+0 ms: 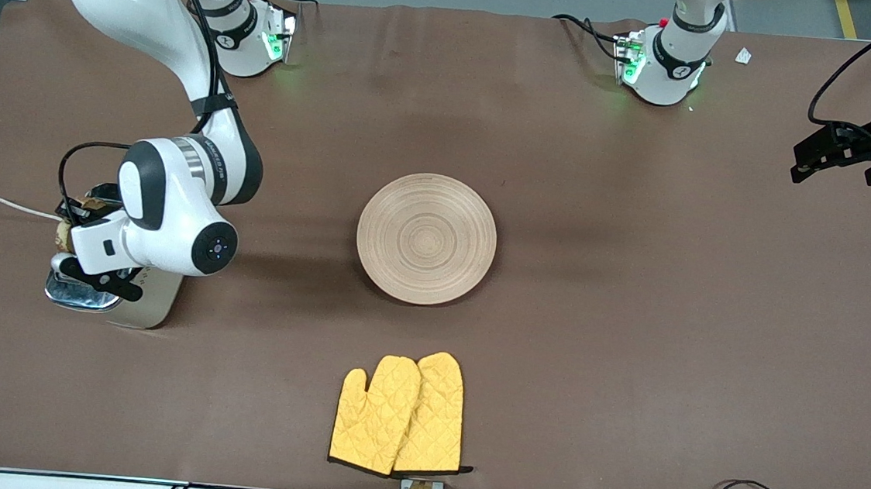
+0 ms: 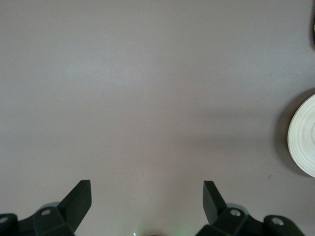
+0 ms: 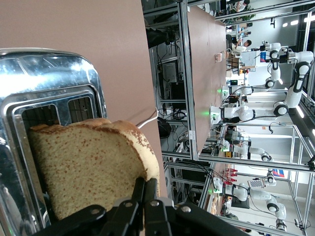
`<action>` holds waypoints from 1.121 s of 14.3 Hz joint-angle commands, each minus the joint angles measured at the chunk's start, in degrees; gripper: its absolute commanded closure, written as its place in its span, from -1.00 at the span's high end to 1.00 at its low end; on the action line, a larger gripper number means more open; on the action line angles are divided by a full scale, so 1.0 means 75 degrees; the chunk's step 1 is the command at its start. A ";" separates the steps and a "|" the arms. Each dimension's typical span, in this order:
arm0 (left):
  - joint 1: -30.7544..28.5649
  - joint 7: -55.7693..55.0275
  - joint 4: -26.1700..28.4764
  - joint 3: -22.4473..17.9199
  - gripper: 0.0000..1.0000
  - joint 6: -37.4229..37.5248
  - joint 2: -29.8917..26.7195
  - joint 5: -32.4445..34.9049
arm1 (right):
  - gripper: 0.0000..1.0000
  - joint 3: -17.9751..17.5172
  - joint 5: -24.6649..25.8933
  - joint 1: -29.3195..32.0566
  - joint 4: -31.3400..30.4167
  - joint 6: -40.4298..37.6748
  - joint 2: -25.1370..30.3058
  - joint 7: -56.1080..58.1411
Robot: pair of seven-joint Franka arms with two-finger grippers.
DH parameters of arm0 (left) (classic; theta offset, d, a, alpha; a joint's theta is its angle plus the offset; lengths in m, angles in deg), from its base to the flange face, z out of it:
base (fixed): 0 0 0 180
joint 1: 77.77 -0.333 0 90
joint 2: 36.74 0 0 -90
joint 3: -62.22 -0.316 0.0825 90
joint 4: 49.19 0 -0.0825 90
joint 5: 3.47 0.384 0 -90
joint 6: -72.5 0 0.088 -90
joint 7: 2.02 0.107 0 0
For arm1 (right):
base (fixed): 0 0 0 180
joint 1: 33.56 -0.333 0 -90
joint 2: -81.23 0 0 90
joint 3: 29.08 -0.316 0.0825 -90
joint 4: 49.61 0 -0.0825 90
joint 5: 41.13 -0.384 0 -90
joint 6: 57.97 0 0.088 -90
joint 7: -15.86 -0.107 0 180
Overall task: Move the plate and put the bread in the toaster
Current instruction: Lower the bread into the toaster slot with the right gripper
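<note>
Right gripper [image 3: 145, 189] is clamping the bread [image 3: 88, 164] over the toaster [image 1: 108, 300], at the right arm's end of the table.

Its fingers [image 3: 139, 192] are pinching the slice's crust edge, the slice standing at the mouth of a slot in the toaster's chrome top. The plate [image 1: 427, 238] is lying empty toward the left arm's end of the table from the toaster, with yellow oven mitts [image 1: 400, 414] nearer the front camera than the plate. The left gripper [image 2: 147, 199] is waiting with jaws spread wide over bare tablecloth, well apart from the toaster.
</note>
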 commanded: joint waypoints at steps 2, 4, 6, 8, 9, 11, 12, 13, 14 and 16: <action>-0.0007 0.0061 -0.0153 -0.0011 1.00 0.0076 0.0049 0.0129 | -0.98 -0.0130 0.0171 0.0216 -0.0114 0.0206 0.0024 0.0086; -0.0007 0.0060 -0.0165 -0.0011 1.00 0.0076 0.0049 0.0094 | -0.97 -0.0118 0.0183 0.0216 -0.0113 0.0428 -0.0022 0.0086; -0.0065 0.0049 -0.0165 -0.0011 1.00 0.0076 0.0049 0.0082 | -0.96 -0.0118 0.0183 0.0239 -0.0113 0.0500 -0.0186 0.0016; -0.0077 0.0049 -0.0153 -0.0011 1.00 0.0076 0.0084 0.0070 | -0.65 -0.0130 0.0113 0.0204 -0.0102 0.0488 -0.0222 0.0004; -0.0077 0.0049 -0.0165 -0.0011 1.00 0.0065 0.0084 0.0059 | -0.14 -0.0130 0.0113 0.0169 -0.0079 0.0488 -0.0210 0.0015; -0.0077 0.0037 -0.0165 -0.0011 1.00 0.0065 0.0084 0.0035 | 0.67 -0.0177 0.0101 0.0169 -0.0044 0.0511 -0.0210 0.0085; -0.0089 0.0049 -0.0165 -0.0011 1.00 0.0076 0.0072 0.0035 | 0.85 -0.0189 0.0043 0.0099 -0.0032 0.0500 -0.0210 0.0086; -0.0077 0.0049 -0.0165 -0.0011 1.00 0.0076 0.0072 0.0035 | 0.97 -0.0189 -0.0027 0.0006 -0.0031 0.0500 -0.0210 0.0086; -0.0089 0.0049 -0.0165 -0.0011 1.00 0.0076 0.0072 0.0035 | 1.00 -0.0200 -0.0213 -0.0042 -0.0020 0.0500 -0.0187 0.0086; -0.0089 0.0049 -0.0165 -0.0011 1.00 0.0076 0.0072 0.0035 | 1.00 -0.0200 -0.1206 -0.0030 0.0108 0.0569 0.0104 0.0109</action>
